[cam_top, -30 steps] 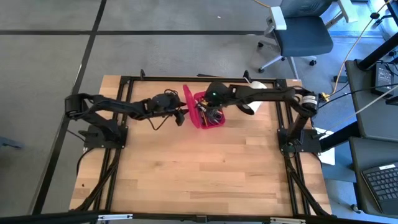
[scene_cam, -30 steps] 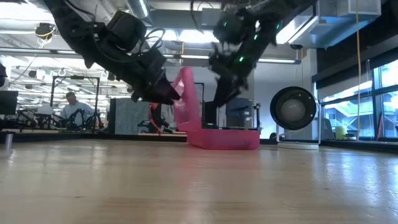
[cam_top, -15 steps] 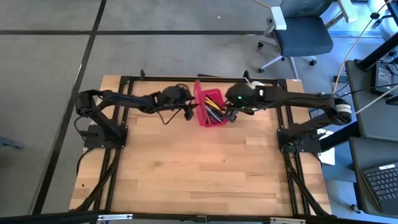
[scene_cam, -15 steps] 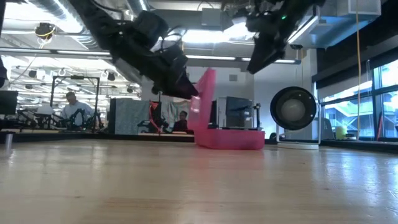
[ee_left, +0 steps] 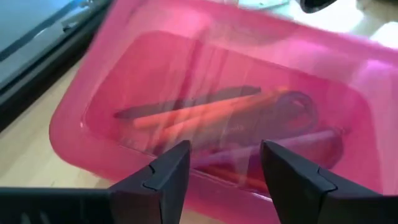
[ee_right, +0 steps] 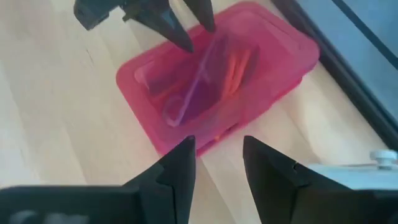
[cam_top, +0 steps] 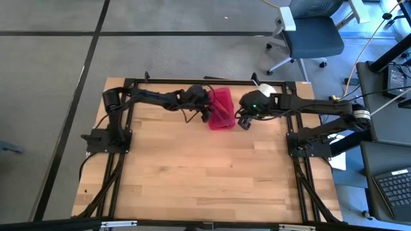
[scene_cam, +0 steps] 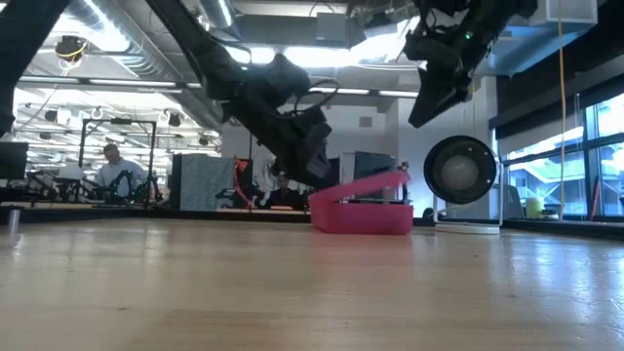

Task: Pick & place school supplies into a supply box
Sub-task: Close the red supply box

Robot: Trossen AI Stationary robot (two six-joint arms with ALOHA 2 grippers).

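Observation:
The supply box [cam_top: 222,110], a pink translucent case, sits on the wooden table near its far edge. Its lid [scene_cam: 359,186] lies tilted over the base, with the edge toward the table's right a little raised. School supplies [ee_left: 205,113] show through the lid as orange and dark sticks. My left gripper [ee_left: 224,152] is open at the lid's left side [cam_top: 207,114]. My right gripper [ee_right: 217,144] is open with nothing between its fingers. It hangs above the table just right of the box [cam_top: 243,121]. My left gripper touches the lid's outer face [ee_right: 188,51] with the tips of its open fingers [ee_right: 177,34], near the lid's left long edge. The fingers slant down from the table's left. The lid rests tilted on the base, which stands on the table.
A white device with a round, black-rimmed face stands at the far edge behind my right arm. Black frame rails [cam_top: 167,81] run along the table's far edge and sides. Bare wood [cam_top: 212,173] stretches from the box to the near edge.
My left gripper has gone toward the table's right and pushed the lid from upright down over the base. My right gripper has drawn back out of the box, up and toward the table's right.

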